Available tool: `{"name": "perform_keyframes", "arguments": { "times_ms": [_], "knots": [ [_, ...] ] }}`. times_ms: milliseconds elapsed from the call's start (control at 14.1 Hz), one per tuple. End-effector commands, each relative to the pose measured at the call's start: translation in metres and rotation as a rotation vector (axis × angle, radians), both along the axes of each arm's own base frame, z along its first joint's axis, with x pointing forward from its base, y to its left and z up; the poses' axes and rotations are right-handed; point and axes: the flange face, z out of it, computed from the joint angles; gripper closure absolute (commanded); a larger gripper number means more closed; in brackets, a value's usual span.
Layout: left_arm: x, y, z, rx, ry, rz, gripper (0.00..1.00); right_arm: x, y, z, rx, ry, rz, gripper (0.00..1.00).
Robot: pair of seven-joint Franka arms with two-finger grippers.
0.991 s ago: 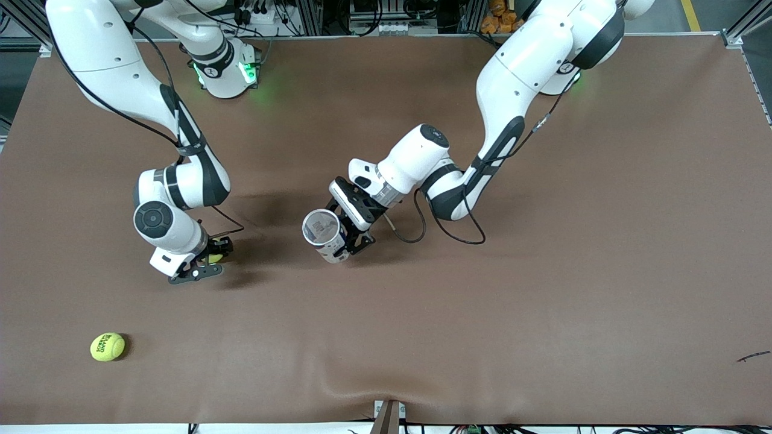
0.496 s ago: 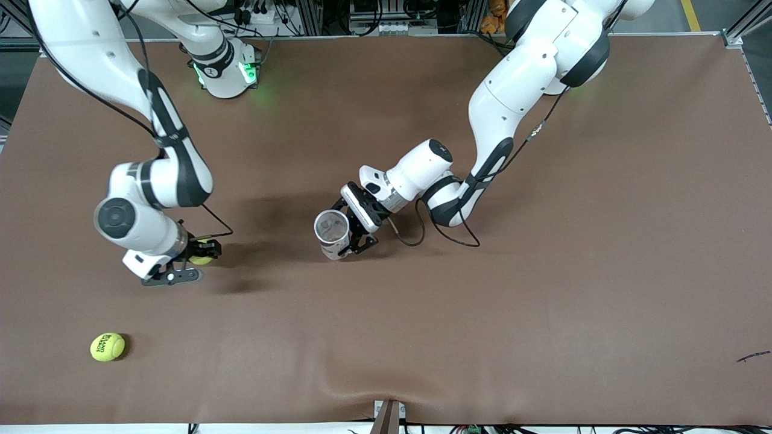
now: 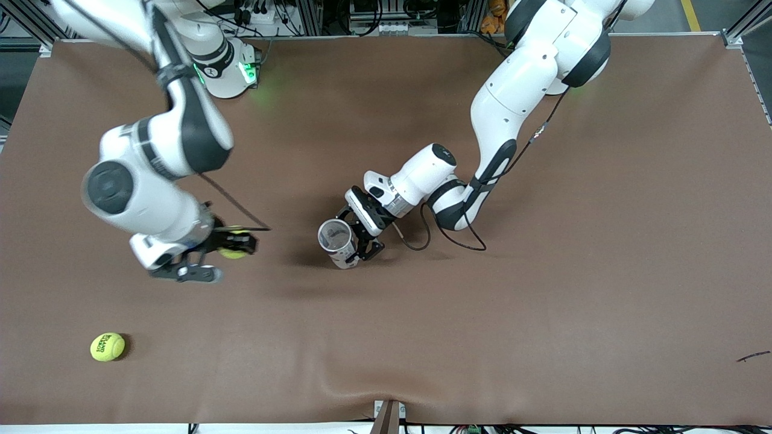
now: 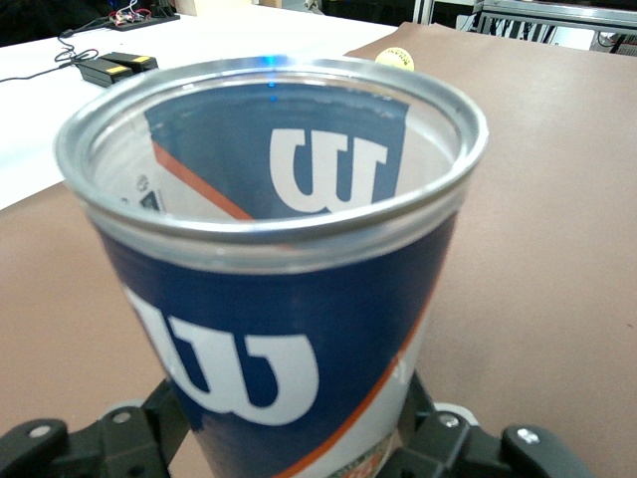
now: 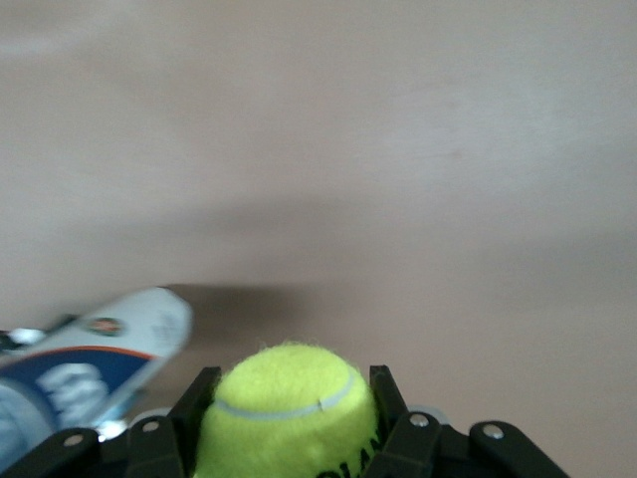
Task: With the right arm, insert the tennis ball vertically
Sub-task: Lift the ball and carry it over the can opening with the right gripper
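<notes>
Brown paper covered the whole table (image 3: 543,313), with cabling and racks along the upper edge of the front view. My right gripper (image 3: 232,243) hung in the air at the left-centre of that frame, over bare table toward my right arm's end, its fingers (image 5: 197,410) clamped on either side of a tennis ball (image 3: 233,249). My right wrist view had that ball at the lower centre, its white seam showing between the black fingertips, and the can lay in the lower left corner of the same frame.

My left gripper (image 3: 357,240) sat near the middle of the front view, closed around a blue and white can (image 3: 336,243) whose open mouth faced upward. My left wrist view filled most of its frame with the can's metal rim and the white logo on its blue side, the black fingers (image 4: 134,438) pressed against its lower sides.

A second tennis ball (image 3: 107,346) lay on the table in the lower left of the front view, well apart from both grippers and nearer the front camera than either
</notes>
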Motion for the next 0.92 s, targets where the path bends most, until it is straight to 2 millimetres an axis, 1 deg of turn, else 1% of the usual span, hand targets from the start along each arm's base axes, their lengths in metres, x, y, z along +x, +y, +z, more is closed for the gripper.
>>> {"name": "perform_keyframes", "arguments": {
  "times_ms": [0, 71, 142, 212, 283, 425, 637, 708, 850],
  "knots": [
    [-0.004, -0.004, 0.002, 0.018, -0.018, -0.017, 0.14, -0.001, 0.043, 0.023, 0.031, -0.087, -0.076, 0.67],
    [-0.003, -0.004, 0.002, 0.017, -0.017, -0.015, 0.15, 0.001, 0.048, 0.026, 0.050, -0.121, -0.091, 0.67],
    [-0.003, -0.004, 0.002, 0.017, -0.017, -0.015, 0.17, 0.000, 0.055, 0.027, 0.058, -0.137, -0.082, 0.64],
    [-0.003, -0.004, 0.002, 0.019, -0.019, -0.015, 0.19, -0.006, 0.068, 0.025, 0.059, -0.136, -0.063, 0.63],
    [-0.003, -0.004, 0.002, 0.018, -0.018, -0.016, 0.21, -0.010, 0.076, 0.023, 0.058, -0.134, -0.051, 0.63],
    [-0.004, -0.004, 0.002, 0.018, -0.019, -0.017, 0.22, -0.020, 0.091, 0.013, 0.048, -0.115, -0.025, 0.60],
    [-0.004, -0.004, -0.001, 0.021, -0.015, -0.017, 0.22, -0.040, 0.126, 0.009, 0.048, -0.107, 0.032, 0.60],
    [-0.004, -0.004, -0.002, 0.022, -0.015, -0.018, 0.22, -0.046, 0.132, 0.004, 0.044, -0.102, 0.044, 0.60],
    [-0.004, -0.004, -0.002, 0.023, -0.016, -0.019, 0.22, -0.052, 0.139, -0.010, 0.049, -0.113, 0.056, 0.60]
  ]
}}
